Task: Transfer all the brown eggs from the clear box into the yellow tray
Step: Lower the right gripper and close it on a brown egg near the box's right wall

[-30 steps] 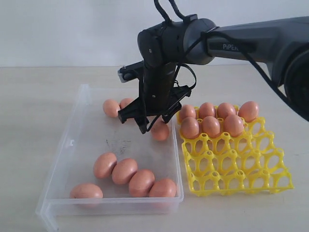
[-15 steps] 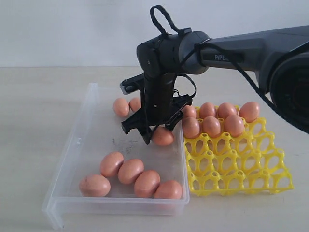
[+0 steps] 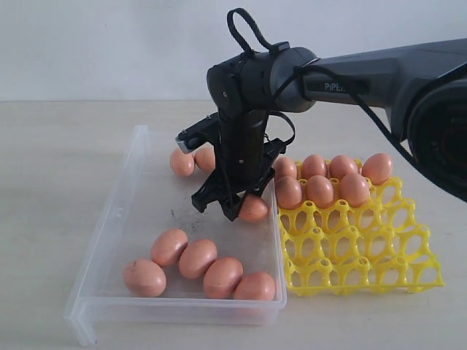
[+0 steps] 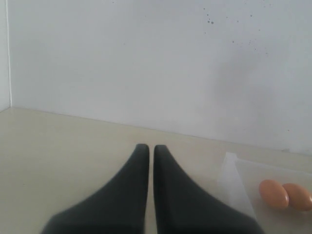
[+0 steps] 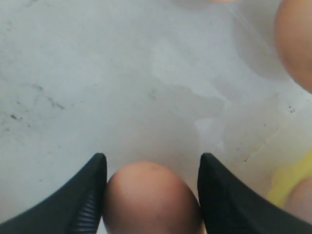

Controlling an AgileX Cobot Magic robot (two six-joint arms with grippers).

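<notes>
As laid out from the desk's left edge to its right: left gripper (image 4: 146, 148), fingers (image 4: 124, 195) pressed together on nothing, hanging over bare desk (image 4: 58, 141) outside the clear box (image 3: 109, 219). Inside the clear box, five brown eggs (image 3: 198, 258) in a row toward the desk's near edge, two more (image 3: 182, 162) at the far end. Right gripper (image 3: 219, 210), the nearer arm, lowered into the box beside its right wall, closed against both flanks of the held egg (image 3: 255, 209) at floor level; long axis partly masked, not readable. Yellow tray (image 3: 365, 270) just right of that wall: seven eggs seated in its two far rows, near rows open. Judged next: stay low in the box, then open the right gripper again there; overhead room ample.
</notes>
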